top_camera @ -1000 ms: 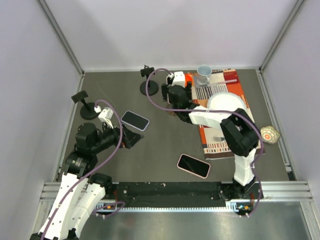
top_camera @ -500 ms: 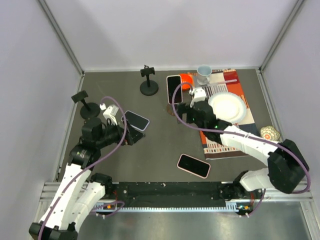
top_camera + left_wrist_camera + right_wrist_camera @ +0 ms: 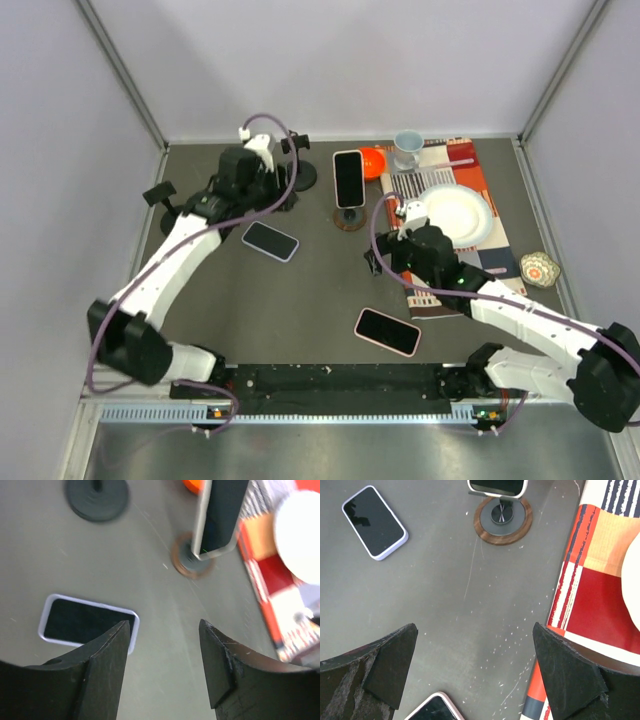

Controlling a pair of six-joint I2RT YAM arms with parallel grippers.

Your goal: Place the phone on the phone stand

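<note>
Black glossy phone point(image 3: 348, 178) now upright on the wood-ringed round stand point(image 3: 348, 218), placement apparently done; right gripper point(image 3: 474, 630) has backed away released and empty, left gripper point(image 3: 164, 625) likewise unclenched, grasping nothing.

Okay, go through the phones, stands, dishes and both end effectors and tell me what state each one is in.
mounted phone: upright on the wood-base stand, screen dark.
lavender-case phone: lying flat, screen up.
pink-case phone: lying flat, screen up.
left black stand: upright, empty.
plate: right way up, empty.
cup: upright.
left end effector: open, holding nothing.
right end effector: open, holding nothing.
</note>
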